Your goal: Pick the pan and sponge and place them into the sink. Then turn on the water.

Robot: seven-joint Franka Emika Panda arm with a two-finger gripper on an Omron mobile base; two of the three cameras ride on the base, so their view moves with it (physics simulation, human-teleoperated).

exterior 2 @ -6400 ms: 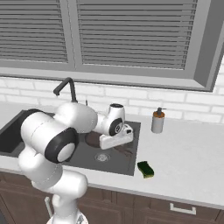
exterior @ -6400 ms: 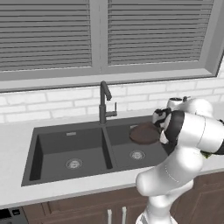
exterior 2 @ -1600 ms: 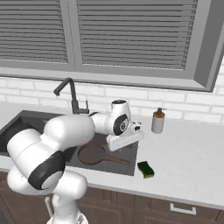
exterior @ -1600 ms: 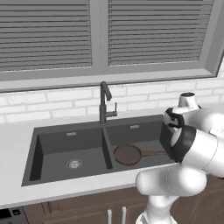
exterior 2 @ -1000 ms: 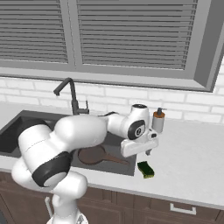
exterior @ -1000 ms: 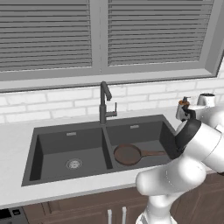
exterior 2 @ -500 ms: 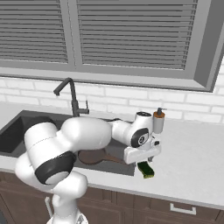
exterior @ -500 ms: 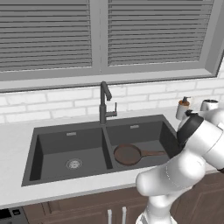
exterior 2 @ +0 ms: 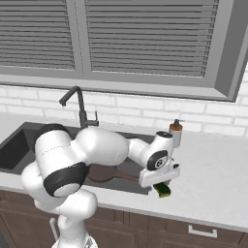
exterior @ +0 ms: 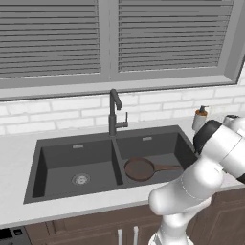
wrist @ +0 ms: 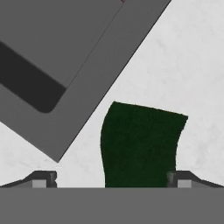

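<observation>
lowered end effector (wrist: 112, 179) spreads over flat rectangular green sponge (wrist: 140, 144).

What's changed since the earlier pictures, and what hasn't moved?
The pan was carried into the right basin of the sink and let go. The gripper, open, then swung right and came down over the sponge. The sponge has stayed on the counter beside the sink, and the faucet is unchanged.

Around the sponge (wrist: 139, 144) the bench (wrist: 192, 65) lies bare on its far and outer sides; the sink (wrist: 87, 83) rim corner sits close beside it. The soap bottle (exterior 2: 175, 132) stands well behind, by the wall.
</observation>
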